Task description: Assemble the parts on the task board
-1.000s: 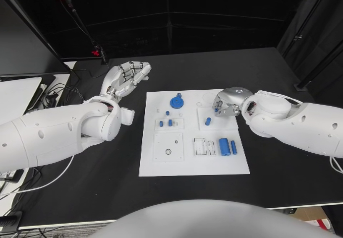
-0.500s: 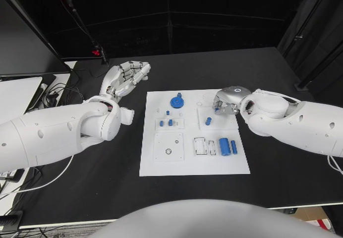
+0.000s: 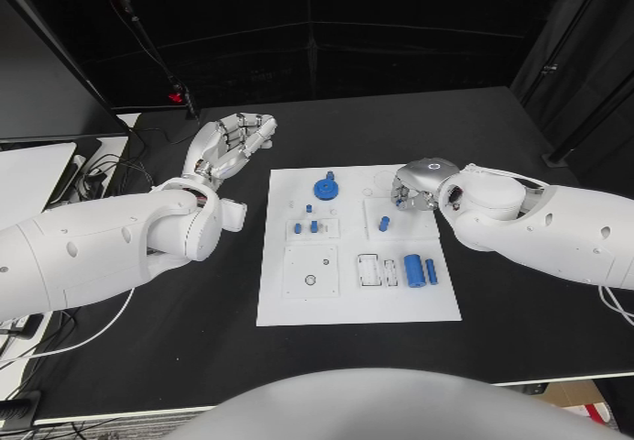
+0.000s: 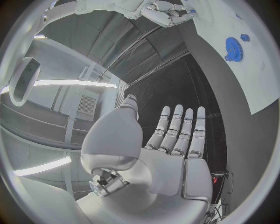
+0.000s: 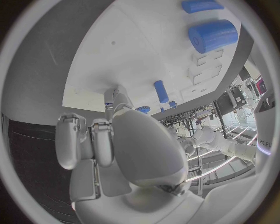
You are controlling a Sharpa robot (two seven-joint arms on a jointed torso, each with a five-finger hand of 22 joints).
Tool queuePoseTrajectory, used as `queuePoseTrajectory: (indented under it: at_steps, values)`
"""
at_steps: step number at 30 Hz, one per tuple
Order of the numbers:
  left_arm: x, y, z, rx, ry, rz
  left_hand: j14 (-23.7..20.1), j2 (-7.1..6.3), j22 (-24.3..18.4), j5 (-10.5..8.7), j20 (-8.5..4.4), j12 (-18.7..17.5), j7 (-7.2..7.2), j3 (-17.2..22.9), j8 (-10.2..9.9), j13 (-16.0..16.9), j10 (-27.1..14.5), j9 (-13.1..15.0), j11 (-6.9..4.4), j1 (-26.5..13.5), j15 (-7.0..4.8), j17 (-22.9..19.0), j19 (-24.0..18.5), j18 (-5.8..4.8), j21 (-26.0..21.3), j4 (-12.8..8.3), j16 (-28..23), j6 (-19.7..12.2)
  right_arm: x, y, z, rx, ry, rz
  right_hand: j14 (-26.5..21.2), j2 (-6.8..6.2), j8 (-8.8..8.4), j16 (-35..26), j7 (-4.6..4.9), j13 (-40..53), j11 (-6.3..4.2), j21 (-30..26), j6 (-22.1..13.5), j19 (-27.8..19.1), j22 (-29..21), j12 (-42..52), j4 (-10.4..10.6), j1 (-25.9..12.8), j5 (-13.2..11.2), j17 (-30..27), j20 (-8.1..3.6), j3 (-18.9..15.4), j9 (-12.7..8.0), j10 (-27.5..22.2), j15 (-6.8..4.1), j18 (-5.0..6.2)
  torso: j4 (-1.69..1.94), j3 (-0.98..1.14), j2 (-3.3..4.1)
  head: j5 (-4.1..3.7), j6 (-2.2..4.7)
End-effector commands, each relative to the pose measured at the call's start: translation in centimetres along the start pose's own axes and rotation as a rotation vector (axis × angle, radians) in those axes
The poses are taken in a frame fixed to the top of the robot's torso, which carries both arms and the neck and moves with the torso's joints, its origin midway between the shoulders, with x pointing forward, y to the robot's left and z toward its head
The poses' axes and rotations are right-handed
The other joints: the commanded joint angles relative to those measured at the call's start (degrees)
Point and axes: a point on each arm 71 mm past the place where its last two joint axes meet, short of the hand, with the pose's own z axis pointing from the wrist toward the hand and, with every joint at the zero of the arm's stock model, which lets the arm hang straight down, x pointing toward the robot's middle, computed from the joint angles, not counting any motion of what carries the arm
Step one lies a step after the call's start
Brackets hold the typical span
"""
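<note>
At mid-table, on black table (image 3: 158, 321): white task board (image 3: 356, 307), long side running away from the robot, near strip bare.

On the board's near right: large blue cylinder (image 3: 415, 270) lying flat, slimmer blue peg (image 3: 431, 271) just beside it on the outer side, both pointing away from the robot. In the right wrist view, same pair side by side, large blue cylinder (image 5: 213, 35) and slimmer blue peg (image 5: 201, 5). Left of them, two pale slots (image 3: 379, 270); further left, a square white tile with a small dark ring (image 3: 311, 280) on it.

Past that, mid-board: two small blue pegs (image 3: 307, 227) close together on the left, a short blue peg (image 3: 385, 223) alone on the right, also seen standing upright on the board ahead of the fingers in the right wrist view (image 5: 161, 91).

Toward the far edge: blue gear (image 3: 326, 189), flat on the board, left of centre; seen again in the left wrist view (image 4: 235, 46).

Over the board's far right corner: right hand (image 3: 416, 188), fingers curled down toward the board (image 5: 87, 140). Cannot tell whether anything sits between the fingertips.

Farthest, off the board's far left corner, above the table: left hand (image 3: 235, 142), released, fingers straight and side by side (image 4: 181, 126), holding nothing, well apart from every part.
</note>
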Motion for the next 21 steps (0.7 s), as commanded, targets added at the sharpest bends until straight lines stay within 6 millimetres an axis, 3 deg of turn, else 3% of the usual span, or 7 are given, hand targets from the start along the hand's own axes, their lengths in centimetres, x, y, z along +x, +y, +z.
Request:
queuePoseTrajectory:
  at_steps: [1, 21]
  values:
    - [0.1, -1.2, 0.0, 0.149, 0.004, -0.007, -0.34, 0.72, -0.1, 0.42, 0.04, 0.41, 6.12, 0.06, 0.39, -0.09, 0.24, -0.1, -0.21, 0.14, -0.25, -0.11, 0.45, 0.22, 0.34, -0.28, 0.15, -0.38, 0.2, -0.3, -0.2, 0.027, -0.024, -0.019, 5.96, -0.08, 0.17, 0.14, 0.03, 0.02, 0.04, 0.24, 0.48, 2.48, 12.42, -0.43, 0.04, 0.43, -0.24, 15.04, -0.43, 0.46, 0.11, 0.64, -0.27, 0.32, -0.03, -0.02, -0.01, 0.04, 0.09]
    - [0.2, -1.2, -0.1, 0.148, 0.007, -0.009, -0.36, 1.01, -0.29, 0.93, 0.03, 0.74, 6.08, -0.14, 0.65, -0.15, 0.27, -0.16, -0.24, 0.49, -0.27, -0.42, 0.51, 0.24, 0.33, -0.3, 0.56, -0.33, -0.8, -0.4, -1.7, -0.016, -0.185, 0.036, 5.96, -0.27, -0.03, 0.14, 0.11, 0.0, 0.16, 0.0, 0.8, 2.35, 12.32, -1.21, 0.34, 0.14, -0.24, 15.04, -0.42, 0.63, 0.05, 1.13, -0.22, 0.38, -0.01, -0.03, -0.02, 0.13, 0.37]
